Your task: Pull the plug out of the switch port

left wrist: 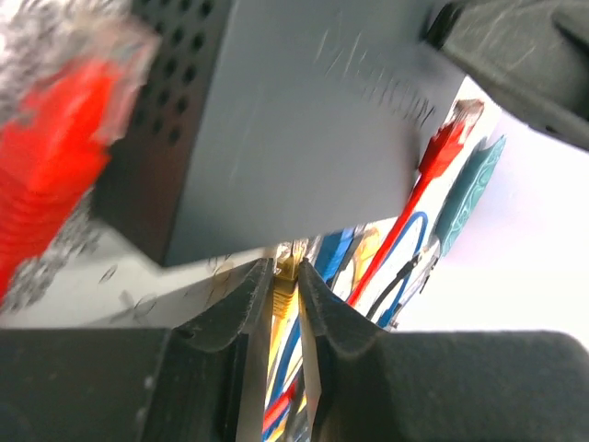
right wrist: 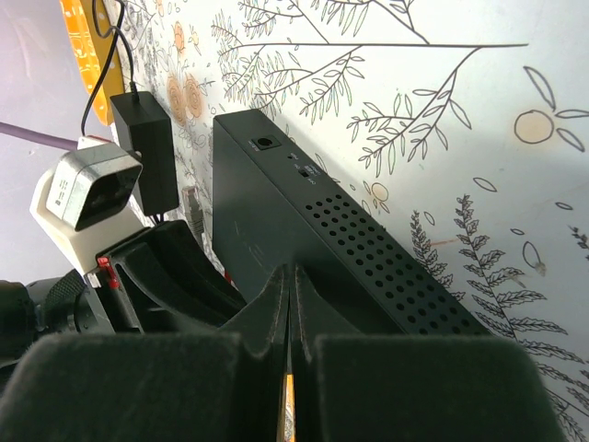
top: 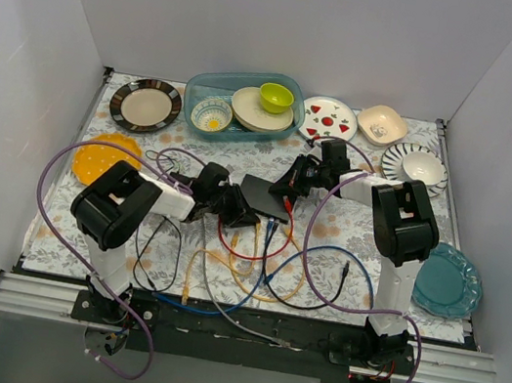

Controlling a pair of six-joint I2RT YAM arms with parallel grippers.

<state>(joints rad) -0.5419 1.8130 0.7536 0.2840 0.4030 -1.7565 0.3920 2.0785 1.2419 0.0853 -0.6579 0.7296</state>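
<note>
Left jaws are pinching the yellow plug (left wrist: 283, 293) at the switch (left wrist: 294, 120) for my pull; right jaws, closed, are seemingly steadying the switch.

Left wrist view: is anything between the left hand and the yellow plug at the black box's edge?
Nothing visible does. The left hand has its fingers on either side of the yellow plug at the edge of the switch; the red cable runs well aside.
</note>
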